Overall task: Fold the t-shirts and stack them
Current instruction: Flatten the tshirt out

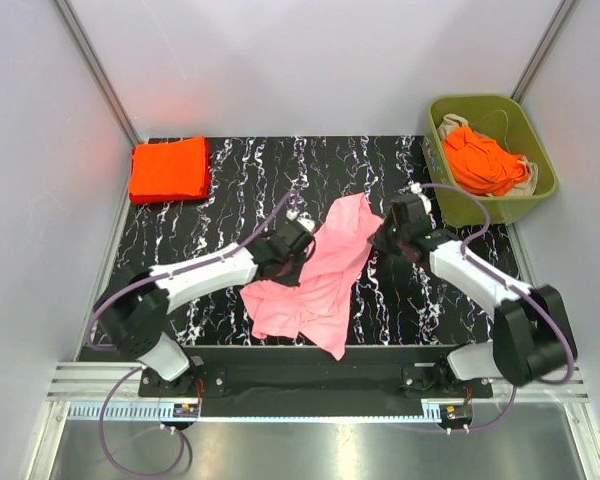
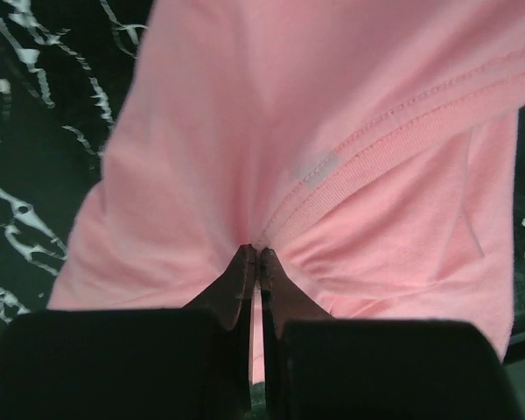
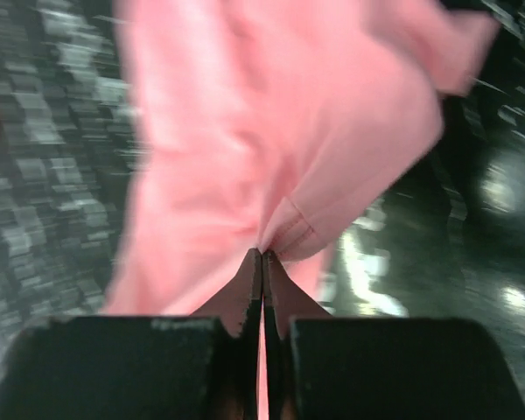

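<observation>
Cloth of the pink t-shirt (image 1: 325,280) lies crumpled on the table (image 1: 410,300), a ribbed edge pinched by the left hand (image 2: 259,254) and another hem by the right hand (image 3: 262,254). A folded orange-red t-shirt (image 1: 169,169) rests at the far-left corner.

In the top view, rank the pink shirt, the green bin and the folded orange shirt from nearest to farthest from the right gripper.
1. pink shirt: mid-table, pinched in the right gripper.
2. green bin: back right, just behind the gripper.
3. folded orange shirt: back left corner, across the table.
</observation>
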You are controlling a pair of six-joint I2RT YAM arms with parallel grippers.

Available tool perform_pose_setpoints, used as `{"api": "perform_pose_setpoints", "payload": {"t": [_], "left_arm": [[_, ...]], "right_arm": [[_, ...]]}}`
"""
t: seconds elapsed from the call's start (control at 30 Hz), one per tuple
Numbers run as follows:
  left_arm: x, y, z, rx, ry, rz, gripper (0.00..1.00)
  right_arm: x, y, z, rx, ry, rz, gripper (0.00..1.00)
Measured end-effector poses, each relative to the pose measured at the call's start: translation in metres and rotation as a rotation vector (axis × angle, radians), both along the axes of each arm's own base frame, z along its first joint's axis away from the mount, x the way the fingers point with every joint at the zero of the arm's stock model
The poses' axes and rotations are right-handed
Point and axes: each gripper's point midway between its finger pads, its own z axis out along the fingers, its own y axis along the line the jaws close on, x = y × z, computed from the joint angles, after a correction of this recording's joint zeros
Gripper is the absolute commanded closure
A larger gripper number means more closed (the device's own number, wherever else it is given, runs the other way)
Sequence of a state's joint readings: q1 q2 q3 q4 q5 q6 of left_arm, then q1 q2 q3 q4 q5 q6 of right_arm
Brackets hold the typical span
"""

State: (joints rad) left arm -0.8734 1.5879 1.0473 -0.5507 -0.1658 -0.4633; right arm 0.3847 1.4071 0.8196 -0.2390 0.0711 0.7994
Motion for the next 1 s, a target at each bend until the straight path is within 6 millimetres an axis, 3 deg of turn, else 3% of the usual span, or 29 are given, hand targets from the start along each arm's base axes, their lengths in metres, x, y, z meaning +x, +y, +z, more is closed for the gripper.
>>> {"api": "perform_pose_setpoints", "payload": {"t": [0.13,0.23,0.37,0.53,0.57,0.6,0.67,0.7,0.83,0.93,1.0], "left_arm": [[0.019,0.023,0.030,-0.044,-0.039,0.095,1.00],[0.034,0.053,0.053,-0.071,-0.074,0.188,1.00],[0.044,0.098,0.071,-0.097,-0.107,0.313,1.00],[0.023,0.147,0.056,-0.085,-0.062,0.420,1.00],[0.017,0.153,0.053,-0.079,-0.053,0.431,0.98],[0.012,0.157,0.051,-0.070,-0.044,0.438,0.91],[0.004,0.167,0.053,-0.044,-0.045,0.453,0.67],[0.003,0.173,0.055,-0.030,-0.060,0.465,0.62],[0.001,0.185,0.071,-0.019,-0.116,0.508,0.51],[0.005,0.176,0.091,-0.108,-0.164,0.501,0.51],[0.011,0.156,0.106,-0.233,-0.191,0.471,0.51]], "right_arm": [[0.019,0.032,0.074,0.160,-0.199,0.077,1.00],[0.028,0.064,0.104,0.245,-0.277,0.149,1.00],[0.044,0.120,0.113,0.305,-0.295,0.256,1.00],[0.057,0.203,0.105,0.313,-0.273,0.416,1.00],[0.059,0.220,0.111,0.315,-0.279,0.450,1.00],[0.056,0.233,0.102,0.311,-0.262,0.476,0.97],[0.048,0.260,0.101,0.322,-0.248,0.537,0.79],[0.043,0.267,0.101,0.328,-0.239,0.555,0.66],[0.020,0.281,0.092,0.311,-0.185,0.616,0.55],[0.016,0.264,0.082,0.233,-0.141,0.586,0.54],[0.014,0.242,0.082,0.188,-0.132,0.544,0.54]]}}
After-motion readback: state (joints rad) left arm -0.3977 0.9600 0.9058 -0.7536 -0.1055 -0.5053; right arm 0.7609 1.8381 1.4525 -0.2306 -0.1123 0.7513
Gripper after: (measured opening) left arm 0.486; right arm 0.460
